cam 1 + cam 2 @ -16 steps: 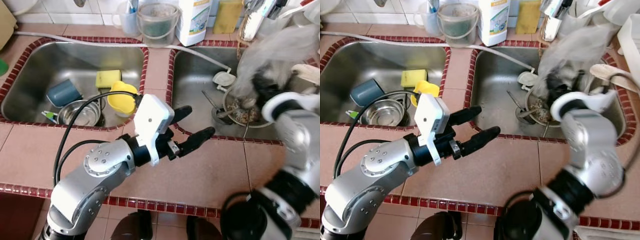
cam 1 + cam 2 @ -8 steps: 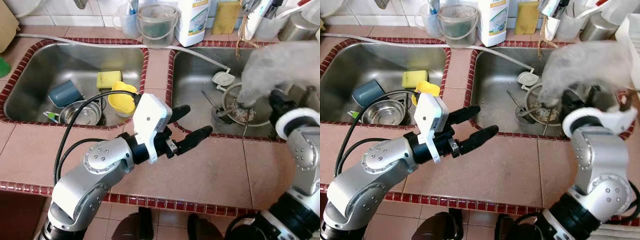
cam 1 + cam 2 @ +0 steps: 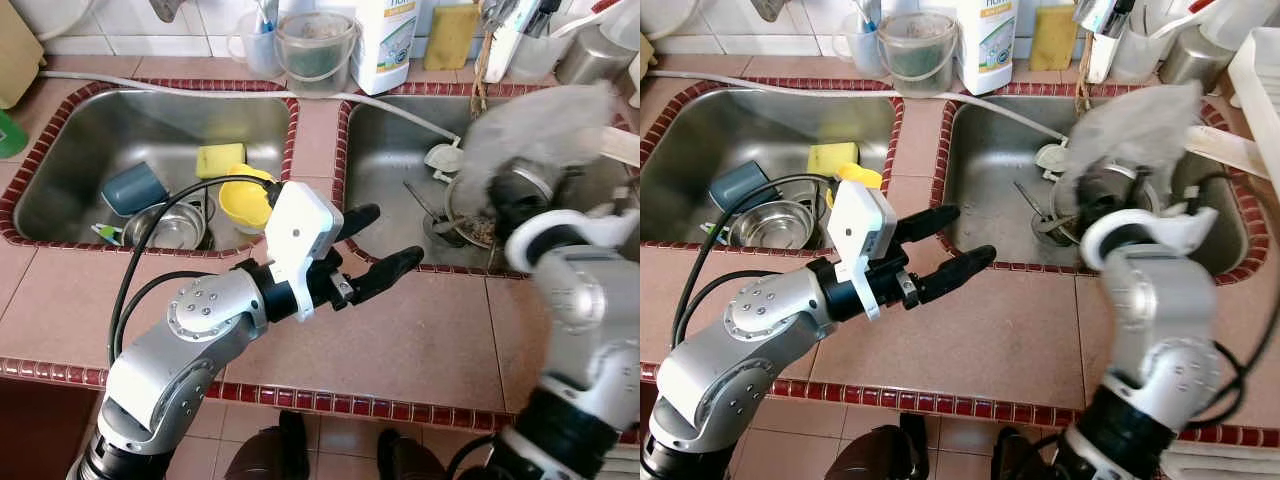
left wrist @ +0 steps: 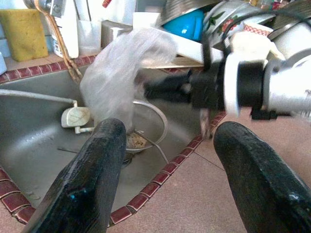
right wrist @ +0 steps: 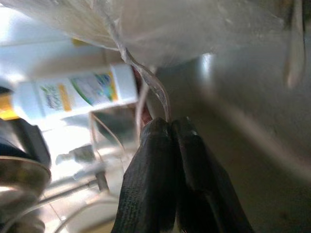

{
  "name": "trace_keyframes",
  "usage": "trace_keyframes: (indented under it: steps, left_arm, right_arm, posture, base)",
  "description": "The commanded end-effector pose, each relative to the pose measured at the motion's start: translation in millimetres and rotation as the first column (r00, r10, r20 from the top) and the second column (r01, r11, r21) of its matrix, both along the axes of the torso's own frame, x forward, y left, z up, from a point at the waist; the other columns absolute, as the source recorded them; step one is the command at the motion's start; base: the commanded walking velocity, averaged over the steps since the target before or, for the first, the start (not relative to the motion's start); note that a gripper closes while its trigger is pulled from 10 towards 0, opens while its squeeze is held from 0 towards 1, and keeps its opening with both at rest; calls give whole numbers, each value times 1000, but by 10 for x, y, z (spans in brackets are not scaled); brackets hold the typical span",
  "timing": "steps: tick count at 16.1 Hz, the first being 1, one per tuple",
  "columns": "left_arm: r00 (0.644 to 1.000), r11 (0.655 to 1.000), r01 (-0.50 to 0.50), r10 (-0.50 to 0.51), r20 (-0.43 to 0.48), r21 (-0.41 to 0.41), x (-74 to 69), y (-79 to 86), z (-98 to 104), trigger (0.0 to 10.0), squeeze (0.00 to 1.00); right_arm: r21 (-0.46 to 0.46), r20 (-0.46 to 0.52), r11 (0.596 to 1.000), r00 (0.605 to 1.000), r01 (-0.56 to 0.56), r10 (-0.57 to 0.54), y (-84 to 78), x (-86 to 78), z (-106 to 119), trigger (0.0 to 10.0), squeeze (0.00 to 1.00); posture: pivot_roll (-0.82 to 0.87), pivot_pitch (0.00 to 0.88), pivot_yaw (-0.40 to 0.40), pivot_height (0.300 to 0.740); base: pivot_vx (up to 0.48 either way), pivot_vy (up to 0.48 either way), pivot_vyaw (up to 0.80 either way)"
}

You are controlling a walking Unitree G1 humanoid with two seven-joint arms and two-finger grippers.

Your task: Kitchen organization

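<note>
Overhead, illegible detergent bottle [image 3: 388, 40] label.

A home kitchen: tiled counter [image 3: 420, 340], double steel sink [image 3: 100, 130], sponge [image 3: 218, 158], dish soap [image 3: 392, 40].

Both arms are silver metal with rounded joints dotted with small screws; left arm [image 3: 190, 330] has a white boxy wrist block, looping black cable; long black fingers [image 3: 385, 272]; right arm [image 3: 1155, 320] has black collars.

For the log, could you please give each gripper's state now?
Left gripper: open, empty, over the counter.
Right gripper: shut on the plastic bag.
</note>
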State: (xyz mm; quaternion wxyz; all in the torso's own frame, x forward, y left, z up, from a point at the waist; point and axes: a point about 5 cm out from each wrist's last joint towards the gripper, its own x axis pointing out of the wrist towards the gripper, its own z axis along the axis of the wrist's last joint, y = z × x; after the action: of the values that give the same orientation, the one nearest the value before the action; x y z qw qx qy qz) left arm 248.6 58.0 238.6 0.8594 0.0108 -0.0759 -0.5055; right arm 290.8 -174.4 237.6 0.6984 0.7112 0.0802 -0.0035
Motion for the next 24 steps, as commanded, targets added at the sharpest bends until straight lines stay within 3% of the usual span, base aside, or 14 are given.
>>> trace_keyframes:
  steps: [1, 6, 7, 10, 12, 14, 15, 16, 18, 21, 22, 24]
  left_arm:
    - [1000, 1000, -2, 1, 20, 10, -7, 28, 16, 10000, 0]
    - [1000, 999, -16, 15, 20, 31, 15, 89, 15, 10000, 0]
    - [1000, 999, -14, 14, 23, 32, 30, 89, 29, 10000, 0]
    - [999, 999, -2, 0, 35, 44, 100, 83, 56, 10000, 0]
    - [999, 999, 1, -3, 38, 49, 139, 89, 71, 10000, 0]
    - [999, 998, 11, -13, 38, 59, 194, 124, 78, 10000, 0]
    - [999, 998, 15, -17, 33, 60, 243, 131, 75, 10000, 0]
    - [999, 998, 19, -21, 33, 60, 284, 130, 75, 10000, 0]
    - [997, 996, 58, -61, 48, 63, 373, 94, 98, 10000, 0]
    - [992, 992, 101, -106, 70, 69, 510, 26, 144, 10000, 0]
    - [990, 991, 110, -115, 77, 71, 521, 15, 154, 10000, 0]
    - [988, 990, 124, -130, 85, 63, 599, -34, 187, 10000, 0]
  right_arm:
    - [297, -86, 947, 985, -120, 151, 587, -67, -377, 10000, 0]
    - [221, -136, 967, 978, -125, 158, 764, -272, -623, 10000, 0]
    - [264, -131, 951, 971, -160, 199, 842, -335, -631, 10000, 0]
    - [220, -124, 951, 960, -219, 250, 1055, -411, -606, 10000, 0]
    - [200, -123, 952, 958, -233, 260, 1110, -418, -597, 10000, 0]
    - [108, -120, 962, 957, -251, 263, 1136, -490, -567, 10000, 0]
    - [0, -132, 969, 960, -248, 245, 1092, -548, -569, 10000, 0]
    - [-41, -131, 972, 965, -233, 226, 1033, -615, -565, 10000, 0]
    - [-197, -176, 955, 966, -224, 190, 871, -856, -620, 10000, 0]
    - [-327, -223, 933, 972, -150, 78, 673, -1082, -725, 10000, 0]
    - [-357, -237, 924, 970, -140, 56, 638, -1123, -750, 10000, 0]
    - [-495, -186, 867, 982, -58, -40, 490, -1200, -716, 10000, 0]
  posture:
    - [-65, 259, 77, 740]
    - [-54, 270, 97, 740]
    - [-57, 273, 103, 740]
    - [-70, 278, 127, 740]
    - [-73, 281, 136, 740]
    - [-103, 285, 166, 740]
    - [-121, 286, 183, 740]
    - [-141, 285, 199, 740]
    - [-196, 276, 254, 740]
    - [-242, 266, 301, 740]
    - [-246, 264, 306, 740]
    - [-286, 247, 330, 740]
  base:
    - [0, 0, 0]
    - [0, 0, 0]
    - [0, 0, 0]
    - [0, 0, 0]
    - [0, 0, 0]
    - [0, 0, 0]
    - [0, 0, 0]
    - [0, 0, 0]
    - [0, 0, 0]
    - [0, 0, 0]
    - [0, 0, 0]
    - [0, 0, 0]
